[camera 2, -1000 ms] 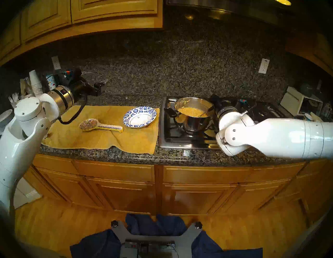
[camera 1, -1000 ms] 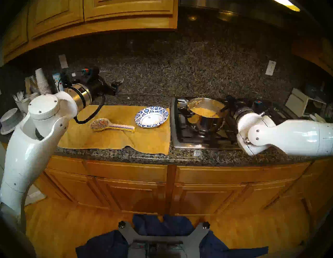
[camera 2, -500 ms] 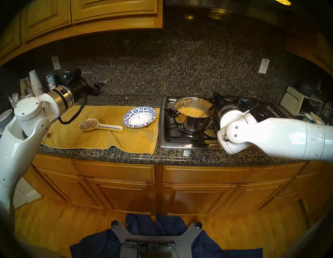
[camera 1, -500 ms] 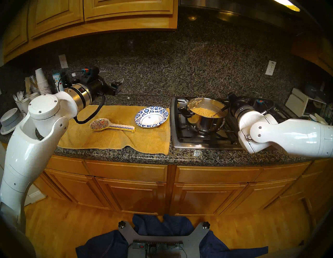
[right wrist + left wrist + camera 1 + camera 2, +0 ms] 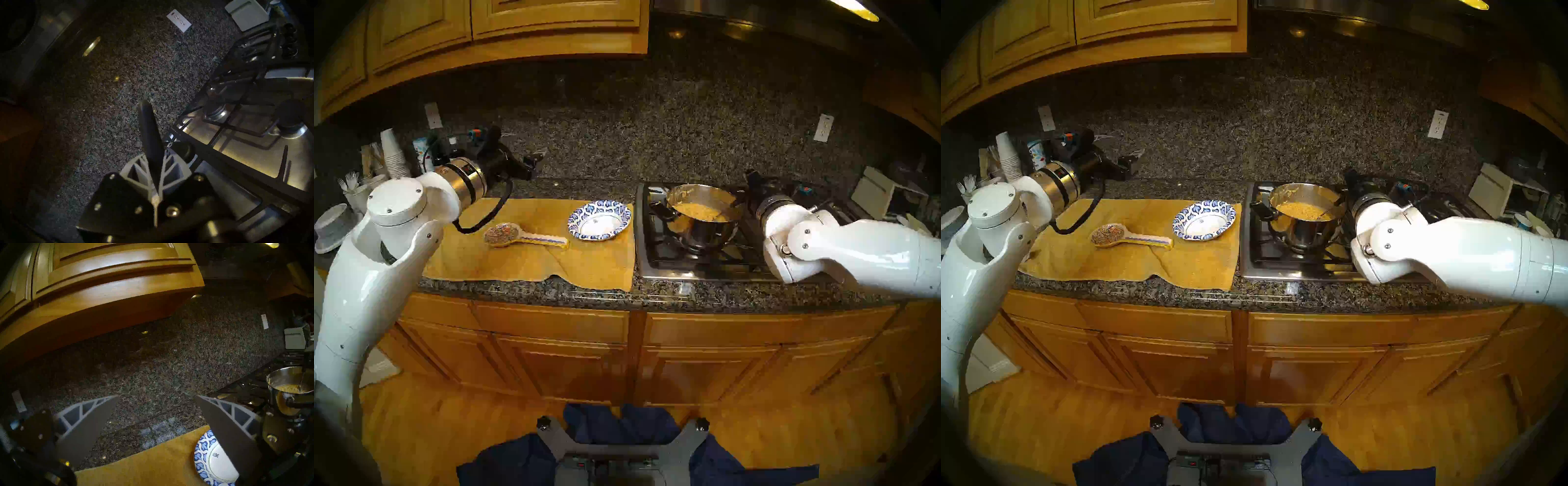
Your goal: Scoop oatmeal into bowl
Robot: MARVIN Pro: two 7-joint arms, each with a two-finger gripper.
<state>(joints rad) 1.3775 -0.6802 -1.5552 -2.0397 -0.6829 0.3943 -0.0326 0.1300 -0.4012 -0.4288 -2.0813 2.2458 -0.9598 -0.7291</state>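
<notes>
- Oatmeal [image 5: 700, 211] sits in the pot [image 5: 704, 230], which we see just left of our right gripper [image 5: 751, 185], pinching a spoon handle [image 5: 150, 135].
- Left of the pot, the bowl [image 5: 599, 220] lies empty, below our spread left gripper [image 5: 156, 414].

Painted spoon rest [image 5: 524, 237] on yellow towel [image 5: 504, 261]; stacked paper cups [image 5: 392, 154] far left; wall outlet [image 5: 823, 127] on granite backsplash

1. One bowl [image 5: 599, 220], at 9 o'clock of the pot.
2. One steel pot [image 5: 701, 217] holding oatmeal [image 5: 699, 211].
3. One painted spoon rest [image 5: 524, 236], at 8 o'clock of the bowl.
4. One yellow towel [image 5: 517, 261].
5. Two wall outlets: [image 5: 823, 127], [image 5: 433, 115].
</notes>
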